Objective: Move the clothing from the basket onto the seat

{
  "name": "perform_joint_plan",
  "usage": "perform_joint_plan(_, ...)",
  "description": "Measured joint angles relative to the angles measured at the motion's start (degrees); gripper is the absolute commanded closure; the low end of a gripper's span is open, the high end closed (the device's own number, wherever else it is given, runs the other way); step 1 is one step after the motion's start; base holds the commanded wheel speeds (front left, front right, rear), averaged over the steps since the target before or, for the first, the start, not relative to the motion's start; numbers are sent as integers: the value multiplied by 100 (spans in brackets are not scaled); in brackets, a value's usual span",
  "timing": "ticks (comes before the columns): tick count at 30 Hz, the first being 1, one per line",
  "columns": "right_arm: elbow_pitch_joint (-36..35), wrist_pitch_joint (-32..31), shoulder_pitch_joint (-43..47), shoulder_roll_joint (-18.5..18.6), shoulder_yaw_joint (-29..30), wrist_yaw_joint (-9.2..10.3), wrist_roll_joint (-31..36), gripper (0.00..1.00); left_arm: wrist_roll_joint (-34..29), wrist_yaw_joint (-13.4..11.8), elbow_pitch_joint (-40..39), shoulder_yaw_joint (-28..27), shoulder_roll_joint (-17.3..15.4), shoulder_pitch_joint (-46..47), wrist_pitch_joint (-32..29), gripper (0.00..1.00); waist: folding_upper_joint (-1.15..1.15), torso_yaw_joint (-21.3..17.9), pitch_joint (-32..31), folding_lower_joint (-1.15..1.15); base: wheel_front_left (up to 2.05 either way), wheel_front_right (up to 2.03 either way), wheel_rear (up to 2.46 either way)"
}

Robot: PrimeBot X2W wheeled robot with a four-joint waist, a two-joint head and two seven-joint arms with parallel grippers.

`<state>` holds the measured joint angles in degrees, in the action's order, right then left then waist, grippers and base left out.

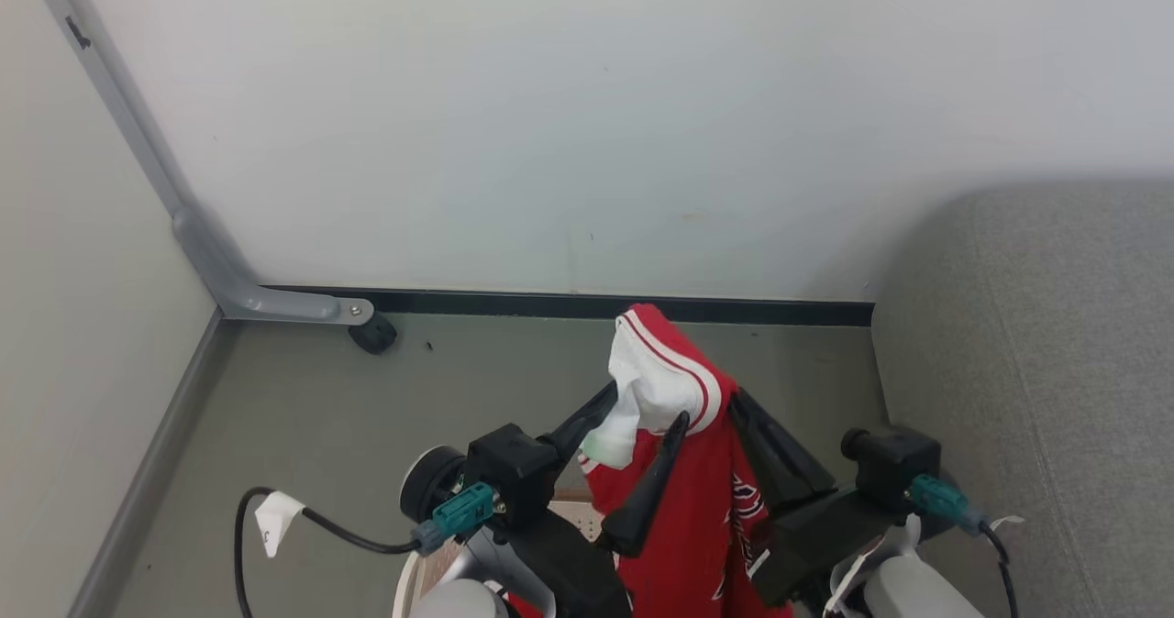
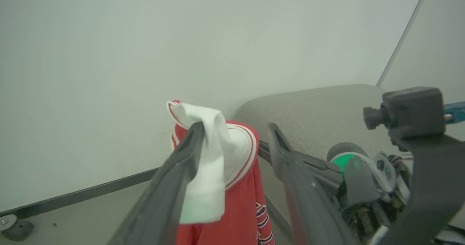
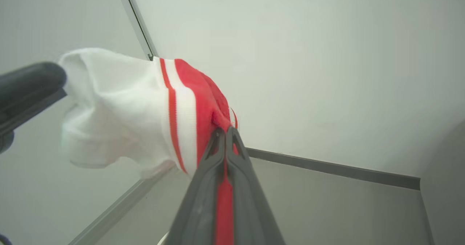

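1. Head view. The right gripper (image 1: 741,407) is pinching the clothing (image 1: 683,517) with its two fingers pressed together on the red cloth. The garment is hanging in the air over the basket (image 1: 570,513), a patch of which is showing beneath the arms. The left gripper (image 1: 644,412) is holding its fingers spread, and the garment's white striped band is lying between them. The grey seat (image 1: 1036,370) is standing to the robot's right, apart from the garment.
2. Left wrist view. The left gripper (image 2: 234,137) is standing open. The white band of the clothing (image 2: 239,208) is draping against one finger, while the other finger is standing clear of the cloth. The seat (image 2: 319,110) is lying behind the garment.
3. Right wrist view. The right gripper (image 3: 225,134) is clamping a red fold of the clothing (image 3: 138,107) between closed fingers. The white band is billowing toward this view's left. A strip of the seat (image 3: 445,194) is showing at the lower right.
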<state>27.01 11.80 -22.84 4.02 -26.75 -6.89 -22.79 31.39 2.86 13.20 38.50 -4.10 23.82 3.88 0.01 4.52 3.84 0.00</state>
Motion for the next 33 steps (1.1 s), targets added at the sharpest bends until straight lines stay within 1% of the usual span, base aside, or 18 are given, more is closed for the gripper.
perform_joint_plan(7,21,96,-305,105,332,35,-49,100,-143,-134,-153,14,-187,-193,83,0,0,-139,59,0,0,0,0)
perform_joint_plan(9,25,114,-366,156,432,44,-67,100,-246,-137,-201,80,-222,-286,85,0,0,-187,74,0,0,0,0)
perform_joint_plan(14,40,141,-463,291,662,140,-169,100,-339,-149,-310,219,-309,-482,125,0,0,-321,124,0,0,0,0)
perform_joint_plan(15,32,144,-487,309,702,141,-183,100,-369,-187,-339,234,-318,-527,126,0,0,-352,135,0,0,0,0)
perform_joint_plan(20,-33,189,-511,455,912,204,-198,100,-449,-196,-491,321,-363,-658,127,0,0,-515,220,0,0,0,0)
perform_joint_plan(25,-74,191,-619,580,1104,266,-208,100,-609,-242,-630,380,-468,-671,127,0,0,-704,345,0,0,0,0)
perform_joint_plan(33,-191,198,-634,688,1377,366,-263,100,-722,-293,-793,449,-510,-670,121,0,0,-1010,564,0,0,0,0)
